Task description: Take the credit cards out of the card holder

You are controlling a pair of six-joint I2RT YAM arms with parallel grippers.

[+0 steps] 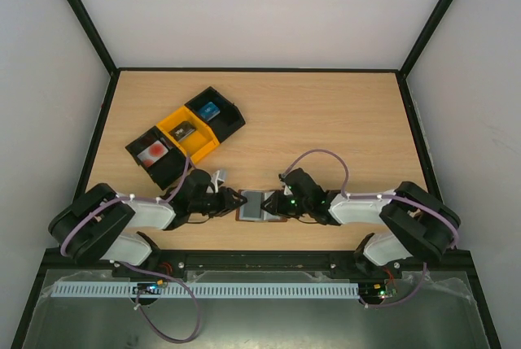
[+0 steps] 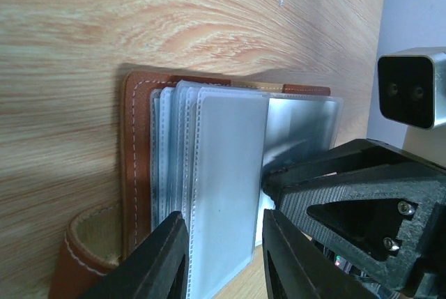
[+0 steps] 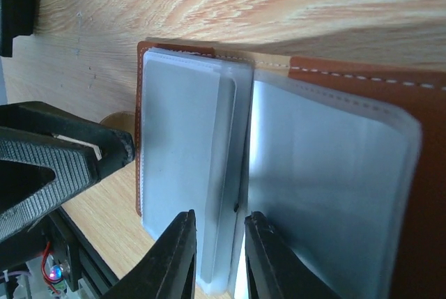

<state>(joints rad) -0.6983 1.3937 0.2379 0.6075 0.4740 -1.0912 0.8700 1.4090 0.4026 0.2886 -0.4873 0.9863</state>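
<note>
The brown leather card holder (image 1: pixel 257 206) lies open near the table's front edge, between my two grippers, with its pale blue-grey sleeves up. In the left wrist view its sleeves (image 2: pixel 230 166) fan out from the leather cover (image 2: pixel 138 152). My left gripper (image 2: pixel 224 247) is open, and its jaws straddle the top sleeve's end. My right gripper (image 3: pixel 221 247) is open a little, over the fold between the two sleeve stacks (image 3: pixel 181 152). The sleeves show no card. The white card with a red blotch (image 1: pixel 153 150), the dark grey card (image 1: pixel 183 131) and the blue card (image 1: pixel 210 109) lie in the trays.
A black tray (image 1: pixel 167 172), a yellow tray (image 1: pixel 199 147) and another black tray (image 1: pixel 232 119) stand in a diagonal row at the back left. The two grippers nearly meet over the holder; the right one (image 2: pixel 348 208) fills the left wrist view's right side.
</note>
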